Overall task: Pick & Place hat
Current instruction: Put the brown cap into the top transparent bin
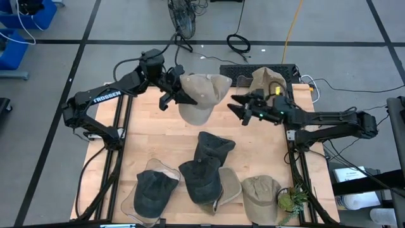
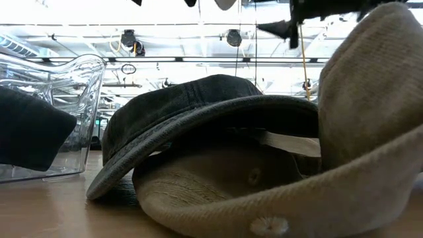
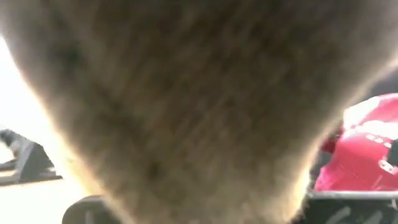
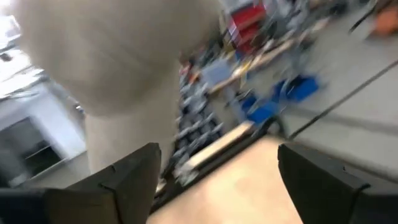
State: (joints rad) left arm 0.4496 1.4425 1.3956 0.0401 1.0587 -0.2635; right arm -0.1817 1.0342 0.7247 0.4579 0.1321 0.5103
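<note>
My left gripper (image 1: 176,95) is shut on a tan hat (image 1: 204,95) over the far middle of the table. The hat fills the left wrist view (image 3: 186,93), hiding the fingers there. My right gripper (image 1: 236,106) is open just right of this hat, pointing at it without touching. In the right wrist view its fingers (image 4: 217,186) stand wide apart, with the tan hat (image 4: 112,56) ahead. The low view shows my right gripper's dark tips (image 2: 284,28) high above the table. My left gripper holds the tan hat by its left edge (image 1: 183,96), coming level from the table's left. The dark fingers overlap that edge in the high view; the hat itself hides the hold in the wrist view. The hat appears lifted clear of the table.
Near the front edge lie two dark hats (image 1: 212,147) (image 1: 201,180), a dark hat in a clear container (image 1: 155,190) and two tan hats (image 1: 261,196) (image 1: 229,185). Another tan hat (image 1: 266,79) sits at the far right corner. A small plant (image 1: 291,199) stands at the near right.
</note>
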